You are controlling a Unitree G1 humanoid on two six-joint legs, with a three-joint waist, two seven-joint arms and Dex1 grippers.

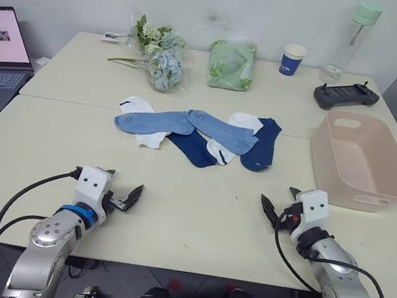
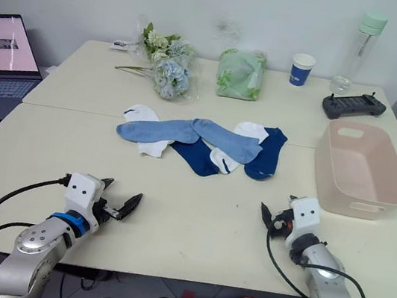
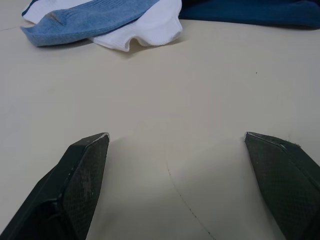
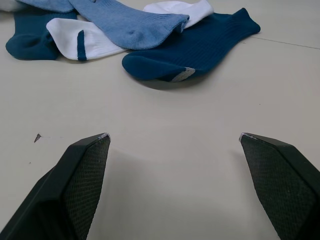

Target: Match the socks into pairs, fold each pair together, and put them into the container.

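The socks (image 1: 197, 135) are heaped in an overlapping row at the middle of the counter (image 1: 195, 216), two light blue ones uppermost, the white and navy ones partly buried beneath. The container (image 1: 363, 160) is set at the robot's right, apart from the heap and seemingly empty. The left claw (image 1: 122, 194) and right claw (image 1: 281, 201) are held spread, nothing pinched, near the front edge and well short of the socks. Pairing would best be begun with the exposed light blue socks, one taken by its free end so the others are not dragged. How many white socks lie under the heap cannot be fully made out.
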